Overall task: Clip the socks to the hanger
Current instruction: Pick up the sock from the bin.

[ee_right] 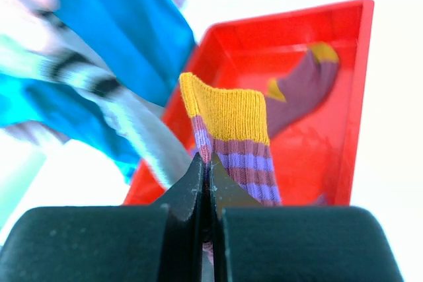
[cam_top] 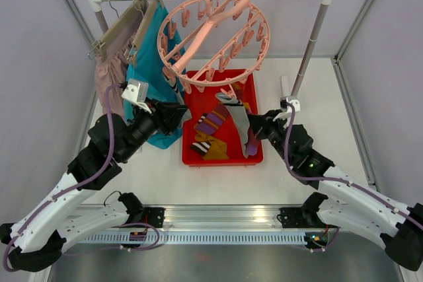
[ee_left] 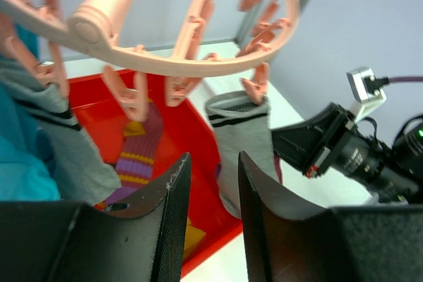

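right wrist alone shows right pincer (ee_right: pixel 206 164) clamping striped sock (ee_right: pixel 232 127); left pincer (ee_left: pixel 213 163) parted, empty

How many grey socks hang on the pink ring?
2. One grey sock hangs on the hanger's right side, the other grey sock on its left by the teal garment. More may be hidden.

Mustard cuff, purple-and-lilac bands on the striped sock (ee_right: pixel 234 143) in the right claw (ee_right: pixel 206 166); black bands on the grey sock (ee_left: pixel 241 130) beyond the left claw (ee_left: pixel 213 156); salmon-pink hanger (ee_left: pixel 218 61) above, red tray (ee_left: pixel 99 123) below.
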Available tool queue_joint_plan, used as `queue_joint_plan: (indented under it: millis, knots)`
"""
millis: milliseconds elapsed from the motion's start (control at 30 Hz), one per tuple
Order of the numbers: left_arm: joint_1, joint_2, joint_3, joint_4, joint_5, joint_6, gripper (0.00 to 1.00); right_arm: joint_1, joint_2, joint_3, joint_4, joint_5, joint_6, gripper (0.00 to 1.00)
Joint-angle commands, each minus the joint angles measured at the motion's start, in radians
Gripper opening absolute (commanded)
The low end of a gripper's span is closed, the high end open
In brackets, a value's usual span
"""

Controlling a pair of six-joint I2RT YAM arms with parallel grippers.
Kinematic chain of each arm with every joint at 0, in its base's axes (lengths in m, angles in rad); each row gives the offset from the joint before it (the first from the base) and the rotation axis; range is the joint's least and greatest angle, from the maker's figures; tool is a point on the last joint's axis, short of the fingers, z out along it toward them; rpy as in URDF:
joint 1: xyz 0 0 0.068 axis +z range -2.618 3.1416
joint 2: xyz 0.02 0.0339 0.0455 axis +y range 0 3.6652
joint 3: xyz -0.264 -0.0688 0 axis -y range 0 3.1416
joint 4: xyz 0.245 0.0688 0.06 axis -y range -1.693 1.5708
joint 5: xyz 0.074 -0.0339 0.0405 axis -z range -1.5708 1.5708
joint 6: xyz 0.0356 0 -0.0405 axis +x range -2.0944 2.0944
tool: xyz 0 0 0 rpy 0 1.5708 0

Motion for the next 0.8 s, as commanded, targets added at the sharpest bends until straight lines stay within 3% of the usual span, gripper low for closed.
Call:
queue_joint_plan:
  millis: [0,267,400,533,767]
  knots:
    - [0.000,-0.011,-0.007,0.036,0.182,-0.011,0.41,0.007,-0.103,0.006,0.012,-0.046,-0.035,0.00]
    - [0.000,-0.007,-0.084,0.262,0.433,-0.017,0.45,0.007,-0.246,0.107,-0.105,-0.141,-0.092,0.00]
    - [0.000,0.027,-0.111,0.363,0.487,-0.030,0.46,0.007,-0.274,0.171,-0.133,-0.243,-0.072,0.00]
    - [0.000,0.053,-0.145,0.480,0.543,-0.040,0.49,0.007,-0.297,0.234,-0.147,-0.314,0.005,0.00]
    - [0.000,0.098,-0.157,0.622,0.624,-0.076,0.54,0.007,-0.309,0.262,0.022,-0.516,0.215,0.00]
